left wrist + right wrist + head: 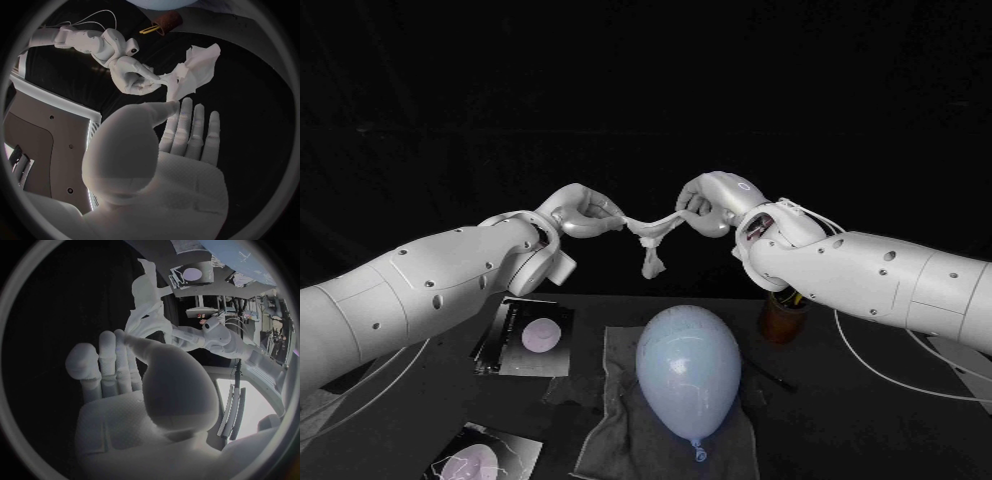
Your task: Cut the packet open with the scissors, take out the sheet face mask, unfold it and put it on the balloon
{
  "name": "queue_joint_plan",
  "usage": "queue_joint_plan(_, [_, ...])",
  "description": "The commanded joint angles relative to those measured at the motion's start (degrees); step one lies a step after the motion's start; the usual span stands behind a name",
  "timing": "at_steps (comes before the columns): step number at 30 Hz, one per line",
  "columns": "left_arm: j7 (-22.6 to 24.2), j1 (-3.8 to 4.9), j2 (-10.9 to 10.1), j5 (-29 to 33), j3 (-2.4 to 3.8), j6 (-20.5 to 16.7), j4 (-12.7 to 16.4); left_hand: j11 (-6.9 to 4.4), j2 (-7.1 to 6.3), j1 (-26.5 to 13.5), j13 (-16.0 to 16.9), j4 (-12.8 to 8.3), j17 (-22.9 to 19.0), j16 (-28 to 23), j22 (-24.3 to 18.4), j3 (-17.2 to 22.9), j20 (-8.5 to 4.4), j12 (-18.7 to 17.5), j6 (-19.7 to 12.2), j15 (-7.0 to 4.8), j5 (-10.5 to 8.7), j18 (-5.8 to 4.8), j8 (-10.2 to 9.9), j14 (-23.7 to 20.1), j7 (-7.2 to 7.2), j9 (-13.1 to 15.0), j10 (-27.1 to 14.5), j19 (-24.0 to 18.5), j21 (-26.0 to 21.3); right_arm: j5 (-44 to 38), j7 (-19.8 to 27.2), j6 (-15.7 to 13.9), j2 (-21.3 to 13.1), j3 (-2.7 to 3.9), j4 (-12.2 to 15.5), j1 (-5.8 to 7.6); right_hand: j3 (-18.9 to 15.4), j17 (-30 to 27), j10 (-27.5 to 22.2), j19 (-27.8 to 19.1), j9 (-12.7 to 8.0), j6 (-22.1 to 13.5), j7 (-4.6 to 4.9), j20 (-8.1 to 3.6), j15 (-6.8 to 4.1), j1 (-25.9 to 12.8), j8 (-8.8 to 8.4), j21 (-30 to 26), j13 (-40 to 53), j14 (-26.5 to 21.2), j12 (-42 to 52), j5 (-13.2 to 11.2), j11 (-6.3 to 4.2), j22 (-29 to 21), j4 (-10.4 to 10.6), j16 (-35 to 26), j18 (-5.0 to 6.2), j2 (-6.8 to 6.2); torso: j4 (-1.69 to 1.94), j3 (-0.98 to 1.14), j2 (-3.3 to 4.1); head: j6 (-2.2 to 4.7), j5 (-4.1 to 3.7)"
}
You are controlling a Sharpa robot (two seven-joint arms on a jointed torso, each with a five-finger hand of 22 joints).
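White, crumpled sheet face mask [648, 238] strung between two raised hands, high above the black table [848, 440]. Pinched at one end by the left hand [584, 213] and at the other by the right hand [708, 205], each gripping the fabric between thumb and finger, with the left hand's remaining fingers held out straight in the wrist views. Pulled into a short twisted band across the gap, a loose tail hanging from its middle. Not yet unfolded.

Below the mask and nearer the robot: pale blue balloon [687, 365], lying on a grey cloth [610, 430], long axis running away from the robot, knot at the near end. Mask band set crosswise to that axis. Hands about equally far from the balloon, one to each side of its line.

Probably next: drawing the hands apart to open the sheet, then lowering it onto the balloon.

Dark packet [531, 337] on the table to the robot's left. Brown cup [782, 318] partly hidden by the right arm.
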Motion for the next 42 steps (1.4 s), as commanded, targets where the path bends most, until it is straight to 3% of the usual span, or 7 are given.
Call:
queue_joint_plan(1, [-0.60,0.98,0.37,-0.93,0.07,0.68,-0.41,-0.08,-0.01,-0.57,0.10,-0.14,0.08,0.28,0.10,0.60,0.00,0.39,0.28,-0.21,0.38,-0.40,0.38,-0.15,0.06,2.49,0.01,0.37,0.32,-12.66,-2.21,2.09,0.34,0.04,0.39,0.57,0.15,-0.06,0.65,0.25,0.11,0.28,0.01,0.14,-0.23,0.47,0.30,0.49,0.11,-0.30,0.10,0.39,-0.07,6.67,0.07,-0.09,-0.31,-0.22,0.02,0.03,0.08,0.16,-0.10])
queue_joint_plan(11, [-1.35,4.04,0.59,-2.77,0.02,0.31,-1.89,-0.20,-0.10,-1.39,0.26,-0.84,0.19,0.46,0.11,1.48,0.00,0.70,0.41,-0.29,0.40,-0.23,0.50,-0.04,0.22,2.84,0.09,0.38,0.37,-27.12,-8.39,5.83,1.24,0.05,-0.70,1.64,0.15,-0.12,1.30,1.03,0.35,0.73,-0.42,0.08,-0.43,-0.17,0.56,1.87,0.24,0.14,0.06,0.39,-0.38,7.06,0.74,-0.02,-0.56,-0.69,0.01,0.01,-0.04,0.18,-0.29])
queue_joint_plan(16, [-1.98,5.41,0.69,-4.20,-0.03,0.18,-2.25,-0.27,-0.18,-1.95,0.38,-1.31,0.26,0.60,0.14,2.06,-0.02,0.92,0.50,-0.34,0.41,-0.11,0.60,0.07,0.28,3.11,0.16,0.44,0.44,-31.17,-12.55,5.73,1.49,0.05,-0.92,1.78,0.31,-0.19,1.72,1.64,0.49,0.97,-0.68,-0.06,-0.65,-0.38,0.69,2.89,0.31,0.54,-0.02,0.40,-0.61,7.34,1.07,-0.01,-0.74,-1.05,0.07,0.07,0.02,0.29,-0.15])
queue_joint_plan(23, [-2.99,6.00,1.10,-6.38,-0.10,-0.26,-3.03,-0.31,-0.22,-2.31,0.46,-1.65,0.31,0.67,0.17,2.50,0.02,1.06,0.55,-0.40,0.41,-0.05,0.66,0.11,0.31,3.31,0.16,0.51,0.51,-34.19,-17.58,4.39,1.41,0.20,-0.77,2.05,0.45,-0.25,2.07,2.07,0.60,1.15,-0.81,-0.17,-0.78,-0.56,0.79,3.53,0.36,0.90,-0.10,0.40,-0.74,7.51,1.36,-0.03,-0.87,-1.32,-0.10,-0.01,0.10,0.38,-0.28])
queue_joint_plan(29, [-3.53,6.10,1.47,-6.98,-0.13,-0.54,-3.55,-0.33,-0.23,-2.52,0.50,-1.86,0.32,0.69,0.21,2.79,0.04,1.12,0.53,-0.42,0.41,-0.04,0.68,0.08,0.36,3.43,0.12,0.63,0.60,-35.04,-19.81,1.72,1.40,0.37,-0.35,2.18,0.52,-0.28,2.15,2.09,0.63,1.20,-0.85,-0.20,-0.82,-0.60,0.82,3.51,0.37,0.99,-0.14,0.40,-0.77,7.50,1.45,-0.05,-0.86,-1.41,0.05,0.03,0.13,0.41,-0.28])
queue_joint_plan(42, [-4.57,6.13,2.01,-7.26,-0.46,-1.11,-4.35,-0.34,-0.19,-2.86,0.58,-2.10,0.37,0.78,0.29,3.15,0.02,1.27,0.53,-0.44,0.41,0.04,0.71,0.14,0.40,3.62,0.13,0.89,0.80,-34.13,-19.19,-9.06,1.00,0.74,1.34,2.25,0.82,-0.44,2.62,2.45,0.79,1.46,-1.07,-0.37,-0.99,-0.82,0.95,3.93,0.43,1.42,-0.35,0.40,-0.96,7.60,1.97,-0.25,-0.96,-1.86,-0.02,0.06,0.00,0.38,-0.12])
